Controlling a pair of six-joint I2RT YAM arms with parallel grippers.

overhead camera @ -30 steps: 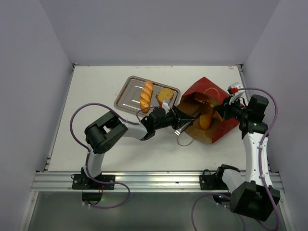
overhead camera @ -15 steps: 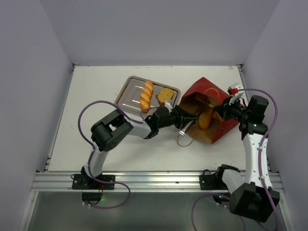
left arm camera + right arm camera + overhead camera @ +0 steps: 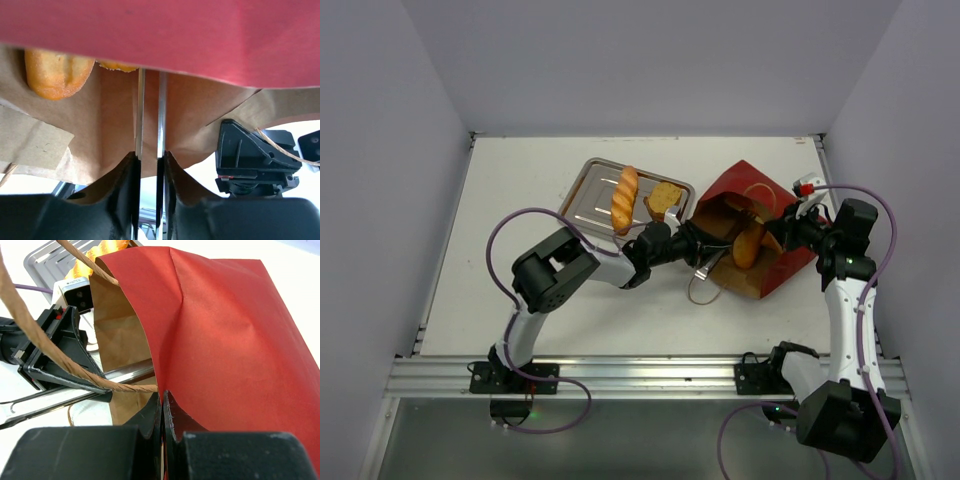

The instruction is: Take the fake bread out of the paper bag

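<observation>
Where pale grey walls (image 3: 620, 60) close in on three sides, a white worktop (image 3: 520, 180) carries:
One steel tray (image 3: 582, 205), back centre, holding a glossy baguette-like loaf (image 3: 624, 198) and a toast slice (image 3: 663, 198).
One paper bag (image 3: 735, 182), dark red outside, tan inside, lying just right of the tray, with twine handle (image 3: 60, 365).
One golden loaf (image 3: 750, 245), inside the bag.
The left hand (image 3: 150, 75) is inside the bag's mouth, its fingers a narrow slit apart with metal tongs between them.
The right hand (image 3: 162, 400) is pinched closed on the bag's red rim.
</observation>
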